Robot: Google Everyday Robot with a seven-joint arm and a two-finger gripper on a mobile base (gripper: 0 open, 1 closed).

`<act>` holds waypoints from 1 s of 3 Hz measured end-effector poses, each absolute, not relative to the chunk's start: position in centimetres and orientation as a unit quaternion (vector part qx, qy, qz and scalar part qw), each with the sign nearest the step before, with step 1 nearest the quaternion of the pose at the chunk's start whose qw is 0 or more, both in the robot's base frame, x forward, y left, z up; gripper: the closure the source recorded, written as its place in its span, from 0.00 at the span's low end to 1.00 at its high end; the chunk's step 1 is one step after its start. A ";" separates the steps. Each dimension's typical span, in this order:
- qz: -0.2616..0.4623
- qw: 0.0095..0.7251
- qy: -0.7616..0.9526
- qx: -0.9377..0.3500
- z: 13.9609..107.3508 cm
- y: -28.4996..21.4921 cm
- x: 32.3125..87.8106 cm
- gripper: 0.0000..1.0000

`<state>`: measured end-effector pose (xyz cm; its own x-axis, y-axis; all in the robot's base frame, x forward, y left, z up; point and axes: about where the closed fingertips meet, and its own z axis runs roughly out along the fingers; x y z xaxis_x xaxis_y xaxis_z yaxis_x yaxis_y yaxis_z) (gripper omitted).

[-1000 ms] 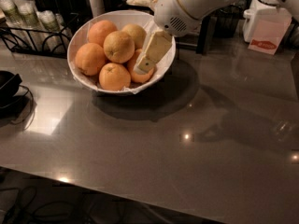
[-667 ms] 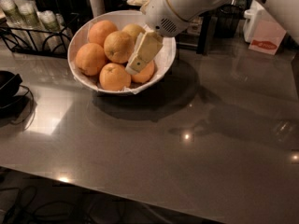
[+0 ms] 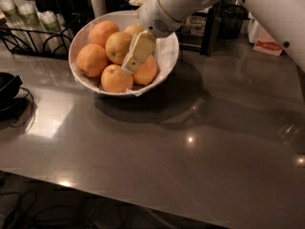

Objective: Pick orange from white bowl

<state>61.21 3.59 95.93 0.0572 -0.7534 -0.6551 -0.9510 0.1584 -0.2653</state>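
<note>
The white bowl [image 3: 167,56], lined with white paper, stands at the back left of the grey table and holds several oranges. The golden, yellower orange [image 3: 117,46] sits in the middle of the pile, with deeper orange fruits around it at the left [image 3: 91,60], front [image 3: 116,79] and right [image 3: 147,70]. My gripper [image 3: 129,67] reaches down into the bowl from the upper right. Its cream tip lies just right of the golden orange, between it and the right-hand fruit. The white arm [image 3: 176,4] hides the bowl's back right rim.
A black wire rack with cups [image 3: 28,25] stands behind the bowl at the left. A black object with a cord [image 3: 8,89] lies at the table's left edge. A white carton with a red label [image 3: 264,38] and dark containers [image 3: 231,18] stand at the back right.
My gripper has moved left and deeper into the bowl, from over its right rim to beside the golden orange. The oranges have not moved.
</note>
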 end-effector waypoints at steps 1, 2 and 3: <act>0.139 0.356 0.672 -0.634 95.9 3.6 61.2 0.12; 0.139 0.356 0.672 -0.634 95.9 3.6 61.2 0.37; 0.139 0.356 0.672 -0.634 95.9 3.6 61.2 0.33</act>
